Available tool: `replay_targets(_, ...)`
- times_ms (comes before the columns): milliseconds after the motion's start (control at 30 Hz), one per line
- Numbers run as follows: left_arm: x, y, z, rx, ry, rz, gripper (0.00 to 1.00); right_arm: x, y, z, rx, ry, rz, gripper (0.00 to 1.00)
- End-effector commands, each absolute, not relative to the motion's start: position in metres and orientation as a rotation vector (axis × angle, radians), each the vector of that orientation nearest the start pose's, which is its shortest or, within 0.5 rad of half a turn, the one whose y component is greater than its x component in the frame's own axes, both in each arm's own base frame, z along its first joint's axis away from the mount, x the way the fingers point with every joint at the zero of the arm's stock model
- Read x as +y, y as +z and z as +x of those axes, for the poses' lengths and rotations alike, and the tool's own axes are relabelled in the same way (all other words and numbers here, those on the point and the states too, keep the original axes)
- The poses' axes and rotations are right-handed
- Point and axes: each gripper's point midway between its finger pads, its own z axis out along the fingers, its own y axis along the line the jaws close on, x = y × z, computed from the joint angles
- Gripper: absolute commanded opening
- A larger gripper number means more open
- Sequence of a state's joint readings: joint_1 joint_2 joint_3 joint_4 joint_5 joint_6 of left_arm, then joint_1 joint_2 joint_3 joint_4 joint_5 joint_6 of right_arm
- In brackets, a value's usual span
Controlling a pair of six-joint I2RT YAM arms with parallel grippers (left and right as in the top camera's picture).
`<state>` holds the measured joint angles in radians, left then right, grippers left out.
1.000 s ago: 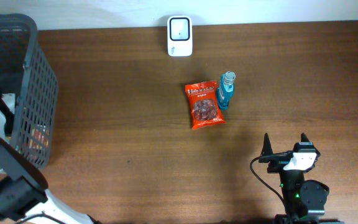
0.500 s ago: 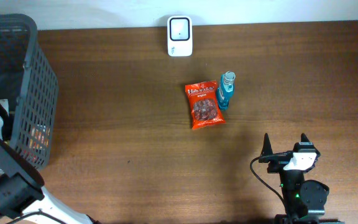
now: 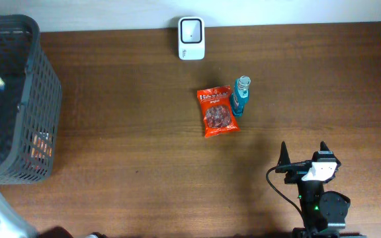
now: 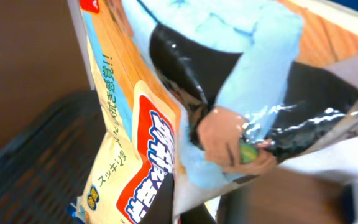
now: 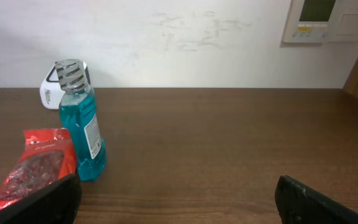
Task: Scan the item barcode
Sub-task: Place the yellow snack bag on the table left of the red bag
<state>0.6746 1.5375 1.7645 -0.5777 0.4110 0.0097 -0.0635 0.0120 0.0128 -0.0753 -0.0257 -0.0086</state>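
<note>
Pack of wipes fills the left wrist view. It is shiny, with light blue, orange and a red patch with white writing. The left hand [image 4: 194, 210] is clenched shut on the edge of the pack, and its dark fingers [image 4: 161, 204] show at the bottom. Behind the pack is the dark basket [image 3: 42, 119], which sits at the left end of the brown surface [image 3: 124, 145]. The right hand [image 3: 303, 152] rests low at the near right with its fingers wide apart, grasping nothing. A white scanner [image 3: 191, 38] stands at the far edge. In the middle, a blue bottle [image 3: 240, 96] stands just beside a flat red packet [image 3: 218, 111].
</note>
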Motion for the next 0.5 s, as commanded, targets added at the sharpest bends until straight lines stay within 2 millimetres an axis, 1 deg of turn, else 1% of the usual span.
replay_targets(0, 0.144, 0.487, 0.373, 1.701, -0.138, -0.143, 0.00, -0.011, 0.155, 0.246, 1.651, -0.039, 0.020, 0.98)
replay_targets(67, 0.094, 0.508, 0.362, 1.663, -0.217, -0.012, 0.00, -0.011, 0.155, 0.246, 1.651, -0.039, 0.020, 0.98)
replay_targets(100, 0.063, 0.516, 0.355, 1.644, -0.282, 0.075, 0.00, -0.011, 0.155, 0.246, 1.651, -0.039, 0.020, 0.98)
replay_targets(133, 0.034, 0.519, 0.350, 1.640, -0.345, 0.142, 0.00, -0.011, 0.155, 0.246, 1.651, -0.039, 0.020, 0.98)
replay_targets(167, 0.013, 0.516, 0.348, 1.657, -0.398, 0.180, 0.00, -0.011, 0.155, 0.246, 1.651, -0.039, 0.020, 0.99)
replay_targets(200, -0.011, 0.506, 0.348, 1.696, -0.467, 0.215, 0.00, -0.011, 0.155, 0.246, 1.651, -0.039, 0.020, 0.98)
replay_targets(233, -0.033, 0.485, 0.351, 1.773, -0.534, 0.227, 0.00, -0.011, 0.155, 0.246, 1.651, -0.039, 0.020, 0.98)
replay_targets(267, -0.043, 0.470, 0.355, 1.825, -0.560, 0.225, 0.00, -0.011, 0.155, 0.246, 1.651, -0.039, 0.020, 0.98)
replay_targets(300, -0.053, 0.450, 0.360, 1.898, -0.575, 0.212, 0.00, -0.011, 0.155, 0.246, 1.651, -0.039, 0.020, 0.98)
replay_targets(333, -0.067, 0.412, 0.371, 2.031, -0.574, 0.191, 0.00, -0.011, 0.155, 0.246, 1.651, -0.039, 0.020, 0.98)
replay_targets(367, -0.074, 0.395, 0.376, 2.088, -0.577, 0.176, 0.00, -0.011, 0.155, 0.246, 1.651, -0.039, 0.020, 0.99)
replay_targets(433, -0.099, 0.336, 0.393, 2.275, -0.590, 0.107, 0.00, -0.011, 0.155, 0.246, 1.651, -0.039, 0.020, 0.98)
replay_targets(467, -0.111, 0.310, 0.400, 2.350, -0.588, 0.084, 0.00, -0.011, 0.155, 0.246, 1.651, -0.039, 0.020, 0.98)
